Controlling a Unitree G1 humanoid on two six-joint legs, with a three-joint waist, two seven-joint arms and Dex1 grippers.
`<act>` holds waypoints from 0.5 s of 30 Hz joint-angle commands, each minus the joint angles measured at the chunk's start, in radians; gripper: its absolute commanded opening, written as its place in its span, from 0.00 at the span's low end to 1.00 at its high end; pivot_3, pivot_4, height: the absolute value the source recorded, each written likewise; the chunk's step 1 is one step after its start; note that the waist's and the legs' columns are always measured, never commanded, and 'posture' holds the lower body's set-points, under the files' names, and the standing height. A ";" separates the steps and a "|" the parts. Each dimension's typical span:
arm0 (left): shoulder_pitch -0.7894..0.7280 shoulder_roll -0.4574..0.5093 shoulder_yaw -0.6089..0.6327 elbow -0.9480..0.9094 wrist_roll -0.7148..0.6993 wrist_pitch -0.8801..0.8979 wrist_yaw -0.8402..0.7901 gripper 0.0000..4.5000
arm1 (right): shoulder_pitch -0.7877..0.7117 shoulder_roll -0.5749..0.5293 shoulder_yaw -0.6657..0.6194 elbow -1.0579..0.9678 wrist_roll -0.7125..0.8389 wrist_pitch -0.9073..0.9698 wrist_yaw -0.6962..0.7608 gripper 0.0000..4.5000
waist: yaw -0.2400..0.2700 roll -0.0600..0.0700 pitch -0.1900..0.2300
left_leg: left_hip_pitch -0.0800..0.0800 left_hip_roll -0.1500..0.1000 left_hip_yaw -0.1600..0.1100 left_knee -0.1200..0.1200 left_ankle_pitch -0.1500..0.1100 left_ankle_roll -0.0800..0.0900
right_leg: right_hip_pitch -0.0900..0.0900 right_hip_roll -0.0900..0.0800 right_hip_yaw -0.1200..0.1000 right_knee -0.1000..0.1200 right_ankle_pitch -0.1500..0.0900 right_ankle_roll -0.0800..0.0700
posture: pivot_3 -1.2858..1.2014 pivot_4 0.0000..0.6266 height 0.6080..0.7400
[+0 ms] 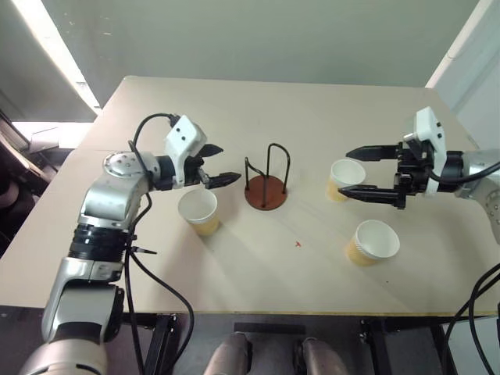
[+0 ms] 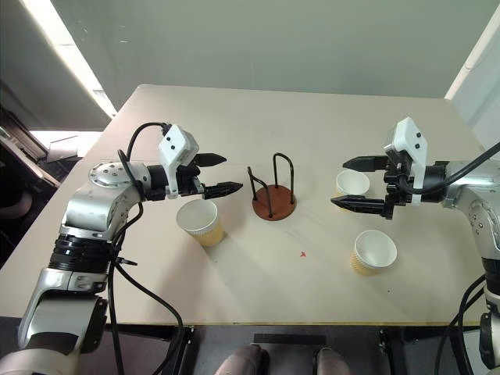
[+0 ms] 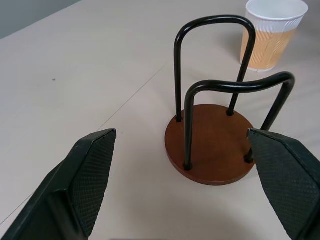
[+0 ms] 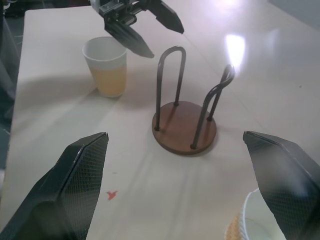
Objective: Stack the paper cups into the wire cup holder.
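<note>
Both grippers, left [image 1: 216, 165] and right [image 1: 364, 172], gape wide and empty either side of the wire cup holder [image 1: 266, 183] mid-table, with three paper cups [image 1: 198, 211] [image 1: 345, 179] [image 1: 373, 241] upright around it.

Table [image 1: 258, 125]: wire cup holder [image 1: 266, 182] upright near centre, nothing in it. Three paper cups stand apart around it. One cup [image 1: 199, 212] at holder's 8 o'clock, just below left gripper [image 1: 217, 164]. Second cup [image 1: 345, 179] at holder's 3 o'clock, between fingers of right gripper [image 1: 356, 171], untouched. Third cup [image 1: 373, 241] at holder's 4 o'clock, nearer front edge.
</note>
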 commanded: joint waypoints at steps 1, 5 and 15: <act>-0.054 -0.030 -0.009 0.042 0.029 -0.051 0.009 1.00 | -0.011 -0.018 -0.035 -0.024 0.012 -0.006 -0.002 0.99 | 0.002 0.000 0.000 | 0.000 0.000 0.000 0.000 0.000 0.000 | 0.000 0.000 0.000 0.000 0.000 0.000 | 0.52 0.24 1.00; -0.085 -0.065 -0.015 0.111 0.058 -0.091 0.023 1.00 | -0.011 -0.016 -0.034 -0.025 0.011 -0.007 -0.005 0.99 | 0.002 0.000 0.000 | 0.000 0.000 0.000 0.000 0.000 0.000 | 0.000 0.000 0.000 0.000 0.000 0.000 | 0.52 0.24 1.00; -0.130 -0.139 -0.025 0.221 0.082 -0.147 0.008 1.00 | -0.009 -0.018 -0.039 -0.031 0.012 -0.005 -0.012 0.99 | 0.003 0.000 0.000 | 0.000 0.000 0.000 0.000 0.000 0.000 | 0.000 0.000 0.000 0.000 0.000 0.000 | 0.52 0.24 1.00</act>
